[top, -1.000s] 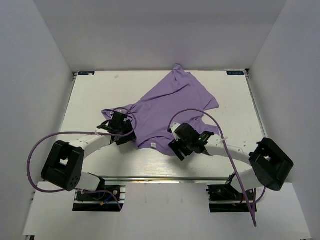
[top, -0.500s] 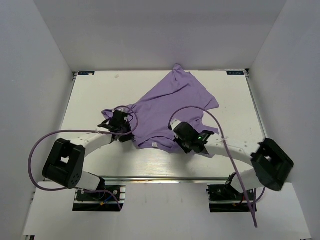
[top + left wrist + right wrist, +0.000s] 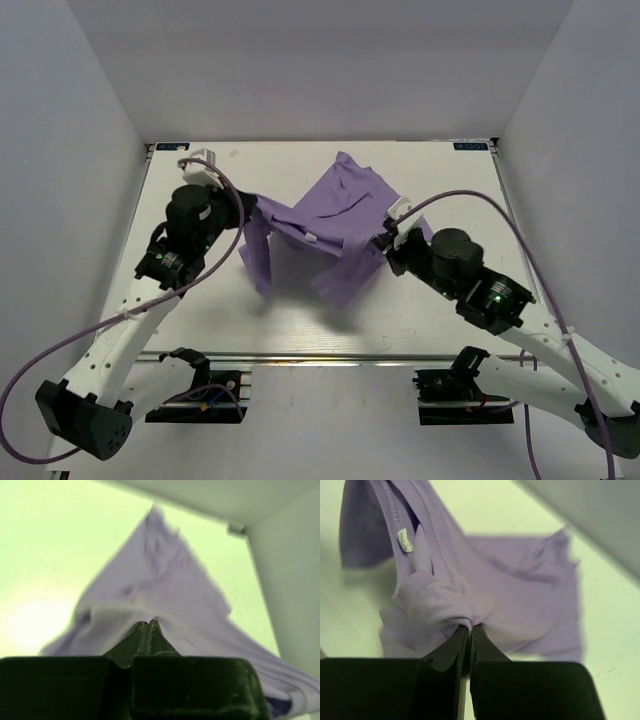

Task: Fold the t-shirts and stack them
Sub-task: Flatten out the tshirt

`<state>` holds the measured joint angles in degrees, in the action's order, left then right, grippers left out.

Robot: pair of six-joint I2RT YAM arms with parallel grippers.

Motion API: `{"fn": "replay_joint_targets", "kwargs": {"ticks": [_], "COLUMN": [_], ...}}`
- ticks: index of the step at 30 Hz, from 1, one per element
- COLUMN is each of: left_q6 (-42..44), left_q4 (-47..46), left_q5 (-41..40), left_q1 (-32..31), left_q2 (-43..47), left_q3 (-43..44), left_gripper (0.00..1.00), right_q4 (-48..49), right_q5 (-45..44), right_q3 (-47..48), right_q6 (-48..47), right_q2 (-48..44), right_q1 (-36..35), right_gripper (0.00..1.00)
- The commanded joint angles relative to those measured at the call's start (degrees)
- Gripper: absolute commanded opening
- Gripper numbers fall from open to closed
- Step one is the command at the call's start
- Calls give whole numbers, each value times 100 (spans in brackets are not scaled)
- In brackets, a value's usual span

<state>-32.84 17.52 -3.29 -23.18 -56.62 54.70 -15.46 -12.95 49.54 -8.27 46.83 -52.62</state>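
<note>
Nearest to view, on the near side of the t-shirt (image 3: 335,215), a bare strip of table (image 3: 440,310) carries the garment's shadow.

At the t-shirt's left edge, the left gripper (image 3: 146,625) has its jaws pressed together on a thin pinch of lavender cloth. At the t-shirt's right edge, the right gripper (image 3: 470,626) is clamped on a thicker, bunched fold.

The t-shirt hangs between the two, raised off the table, with the white neck tag (image 3: 404,540) near the middle of the stretched edge and loose panels drooping below it. Its far end appears to rest on the table, though the overhead view does not settle this.

Risks:
- The left pinch is slight, so a sharp pull could let the cloth slip out.
- The right bunch may hold more than one layer, which would spread the shirt crooked.
- The drooping panels could tuck under when the shirt is lowered.

Obstructions:
- The right arm's purple cable (image 3: 470,200) arcs just right of the t-shirt and could catch the cloth.
- Beyond the t-shirt stands the back wall (image 3: 300,70), which limits forward reach.
</note>
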Motion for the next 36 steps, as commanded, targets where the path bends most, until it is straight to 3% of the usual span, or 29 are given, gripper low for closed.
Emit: {"fn": "replay_joint_targets", "kwargs": {"ticks": [1, 4, 8, 9, 15, 21, 30, 36], "left_q6": [383, 646, 1121, 1209, 2026, 2527, 2897, 3020], "left_q4": [-125, -371, -600, -600, -600, -619, -266, -617], "left_q5": [-663, -893, -822, -822, -806, -594, -278, -557], "left_q1": [-29, -29, -29, -29, -29, 33, 33, 33], "left_q2": [344, 573, 635, 635, 854, 907, 134, 282], "left_q3": [646, 1051, 1735, 1877, 2712, 3634, 5111, 4823], "left_gripper": [0, 0, 0, 0, 0, 0, 0, 0], "right_q4": [405, 89, -588, -711, -1608, -1452, -1442, -1118], "right_q5": [-50, 169, 1126, 1554, 2505, 2693, 2999, 3001], "right_q3": [723, 1714, 2840, 3486, 5106, 5664, 6111, 6094], "right_q6": [-1032, -1534, -2106, -2256, -2820, -3057, -3444, -3453], "right_q2": [-183, -34, 247, 309, 634, 679, 845, 740], "right_q1": [-3, -11, 6, -3, -3, -3, 15, 6], "right_gripper": [0, 0, 0, 0, 0, 0, 0, 0]}}
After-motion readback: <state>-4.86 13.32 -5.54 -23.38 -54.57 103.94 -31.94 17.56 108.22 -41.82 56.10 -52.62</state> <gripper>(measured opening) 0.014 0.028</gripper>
